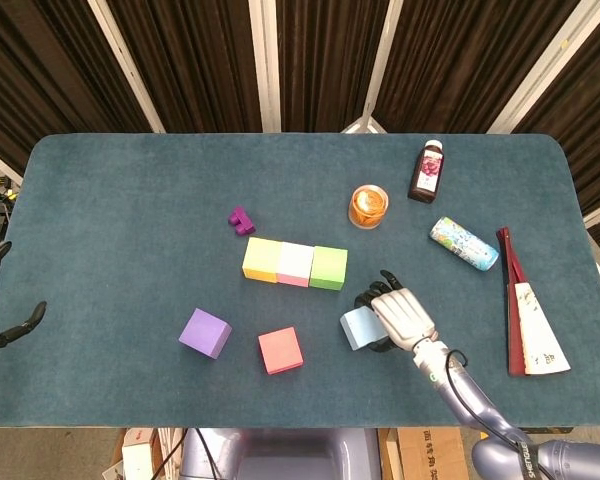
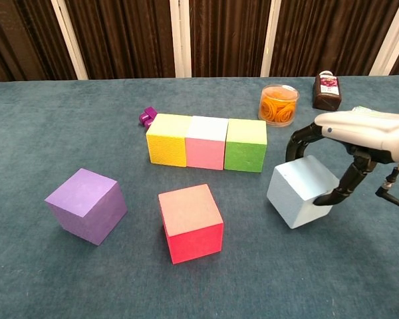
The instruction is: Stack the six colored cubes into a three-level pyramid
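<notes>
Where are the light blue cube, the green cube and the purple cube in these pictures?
light blue cube [image 2: 294, 199], chest view, on its front face.
green cube [image 2: 245, 155], chest view, on its front face.
purple cube [image 1: 204, 332], head view, on its top face.

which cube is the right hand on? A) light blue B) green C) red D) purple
A: the right hand grips the light blue cube, fingers on its far and near sides, just right of the yellow-pink-green row.
</notes>
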